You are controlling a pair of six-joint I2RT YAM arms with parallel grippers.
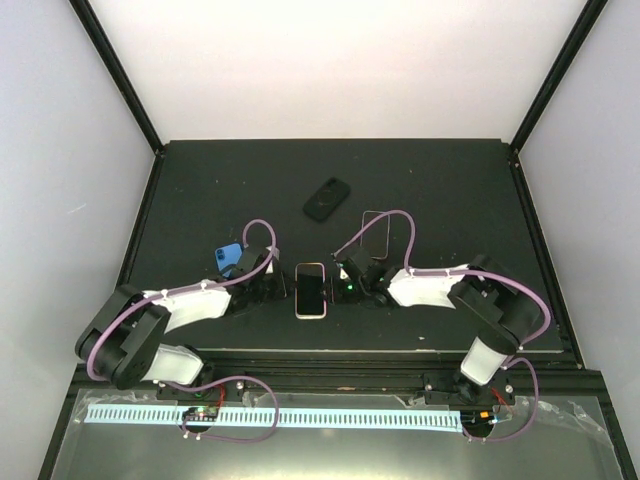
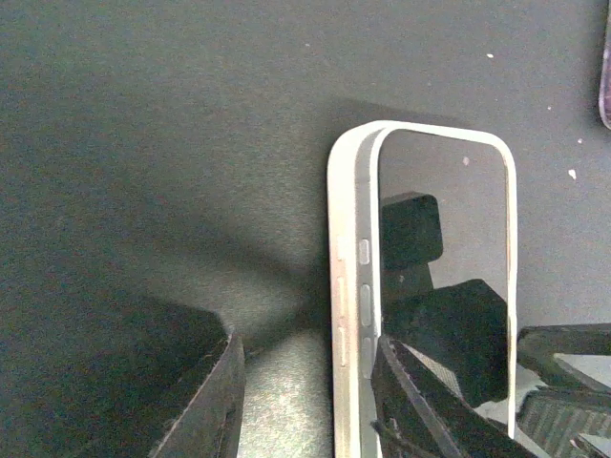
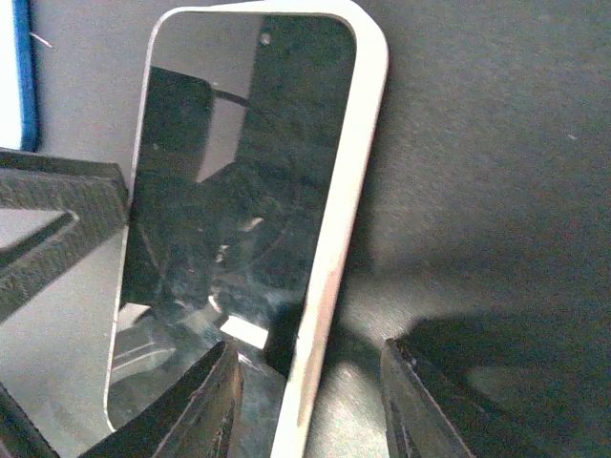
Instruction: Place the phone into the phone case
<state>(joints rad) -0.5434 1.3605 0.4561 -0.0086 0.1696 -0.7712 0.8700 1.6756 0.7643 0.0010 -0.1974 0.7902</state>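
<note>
The phone [image 1: 311, 290], with its dark screen up, lies in a pale cream case [image 1: 298, 291] on the black mat between my two grippers. In the left wrist view the phone's side with its buttons [image 2: 365, 286] stands a little above the case rim [image 2: 342, 286]. My left gripper [image 2: 305, 353] is open and straddles that edge, one finger [image 2: 430, 410] over the screen and the other [image 2: 205, 401] over the mat. My right gripper [image 3: 310, 358] is open and straddles the opposite case rim [image 3: 334, 267], one finger [image 3: 191, 410] over the screen [image 3: 239, 191].
A black case or phone [image 1: 326, 198] lies further back on the mat. A clear-edged dark one [image 1: 375, 235] lies behind the right gripper. A blue one [image 1: 230, 257] lies behind the left gripper and shows in the right wrist view [image 3: 17, 76]. Black frame rails border the mat.
</note>
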